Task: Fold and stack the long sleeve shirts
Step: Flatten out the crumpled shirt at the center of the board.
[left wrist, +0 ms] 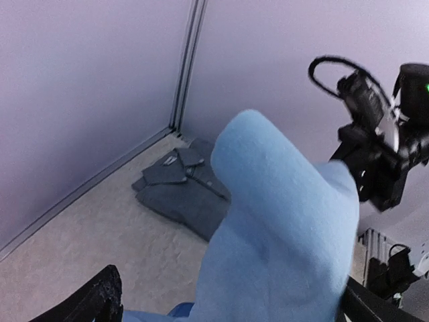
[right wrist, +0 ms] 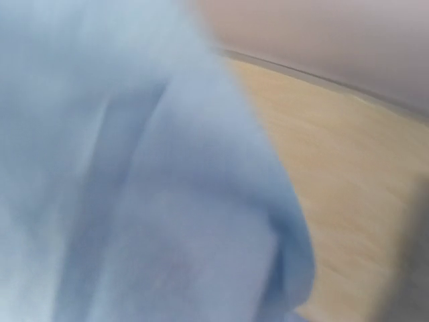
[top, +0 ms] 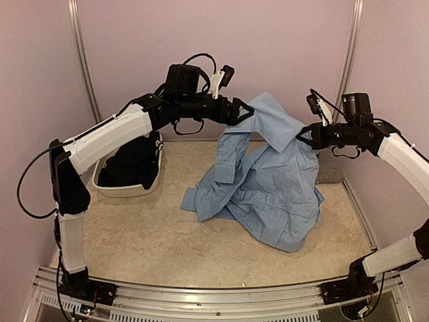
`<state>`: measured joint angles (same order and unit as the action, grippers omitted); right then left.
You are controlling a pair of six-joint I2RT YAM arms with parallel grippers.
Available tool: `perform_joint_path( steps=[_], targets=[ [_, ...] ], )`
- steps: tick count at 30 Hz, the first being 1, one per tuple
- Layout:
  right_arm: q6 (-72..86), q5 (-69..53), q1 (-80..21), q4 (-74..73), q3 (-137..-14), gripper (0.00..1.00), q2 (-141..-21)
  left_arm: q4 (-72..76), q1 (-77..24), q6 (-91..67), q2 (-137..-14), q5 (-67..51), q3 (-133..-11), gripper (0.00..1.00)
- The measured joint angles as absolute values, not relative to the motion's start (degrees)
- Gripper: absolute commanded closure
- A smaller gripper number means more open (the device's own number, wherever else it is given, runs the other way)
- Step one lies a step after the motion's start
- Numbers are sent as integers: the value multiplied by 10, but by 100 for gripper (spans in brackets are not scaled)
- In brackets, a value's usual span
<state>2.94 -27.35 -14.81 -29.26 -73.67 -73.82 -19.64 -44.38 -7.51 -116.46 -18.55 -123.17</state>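
Scanning from the left: the white tub [top: 127, 188] sits below and behind the left gripper [top: 242, 111], with the black shirt [top: 131, 164] heaped inside it. The left gripper is raised and its fingers [left wrist: 100, 298] are spread wide. A peak of the light blue shirt [top: 268, 188] stands between them, unpinched.

The raised ridge of that shirt runs straight across to the right gripper [top: 306, 134]. The rest hangs down and lies crumpled on the surface [top: 147, 235] below both grippers.

The right gripper is pressed together on the shirt's upper edge, so it alone appears to carry the lift. For any re-grip, the cloth lies directly ahead of the left fingertips.

The grey shirt [left wrist: 181, 191] lies folded just beyond and below the right gripper, against the back wall. The walls are close behind both grippers, and bare surface shows on their near side.
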Motion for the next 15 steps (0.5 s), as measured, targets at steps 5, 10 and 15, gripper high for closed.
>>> perform_joint_path(
  steps=[5,10,15],
  targets=[
    [82,-234,-66,-286,-686,100,-780,-150,-409,-90,-1151,-128,-1037,1],
    [98,-235,-64,-285,-645,100,-808,-126,-401,-72,-1087,-87,-821,1],
    [99,-232,-64,-275,-643,100,-817,-110,-420,-29,-1011,-90,-716,1]
  ],
)
